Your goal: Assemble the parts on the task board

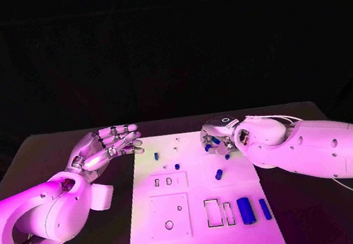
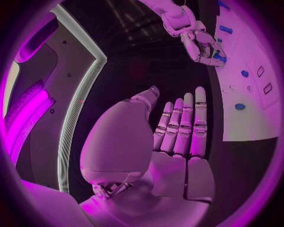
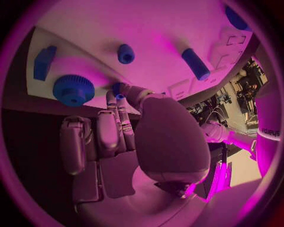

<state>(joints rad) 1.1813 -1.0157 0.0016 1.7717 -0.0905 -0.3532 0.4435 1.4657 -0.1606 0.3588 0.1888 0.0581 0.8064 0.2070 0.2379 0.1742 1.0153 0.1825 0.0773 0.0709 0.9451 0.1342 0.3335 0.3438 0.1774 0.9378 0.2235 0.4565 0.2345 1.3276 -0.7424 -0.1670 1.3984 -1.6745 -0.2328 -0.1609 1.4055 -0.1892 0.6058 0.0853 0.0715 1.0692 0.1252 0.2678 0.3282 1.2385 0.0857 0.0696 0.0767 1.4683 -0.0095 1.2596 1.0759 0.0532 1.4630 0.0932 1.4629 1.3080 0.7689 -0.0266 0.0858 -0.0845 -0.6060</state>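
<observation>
My right hand [image 1: 217, 136] sits over the far right part of the white board [image 1: 200, 239], fingers curled downward. In the right wrist view its fingertips [image 3: 120, 97] close on a small blue peg [image 3: 118, 88], pinched between thumb and finger at the board's surface. Close around that hand I count, in the same view, one blue toothed wheel [image 3: 73, 90] lying flat near the board's edge, one blue block [image 3: 43, 61] beside it, one short blue knob [image 3: 125, 53] and one longer blue cylinder [image 3: 195, 63] farther across the board.

My left hand [image 1: 106, 145] is off the board's left far corner, above the dark worktop [image 1: 50, 155]. Its fingers are stretched out straight and side by side, the palm bare, with nothing in it; the left wrist view shows this plainly.

From the head view I count on the board two small blue pieces on the left half, one [image 1: 155, 156] nearer the far edge and one [image 1: 177, 166] a little closer to me. One slanted blue piece [image 1: 218, 174] lies near the middle right. Two blue rods lie side by side at the near right, a thick one [image 1: 246, 210] and a thin one [image 1: 265, 209], just beside two open rectangular slots [image 1: 219, 211]. Nearer the middle are two small slots [image 1: 162, 182], and the near left panel has two holes, the larger [image 1: 169, 224] nearer to me.
</observation>
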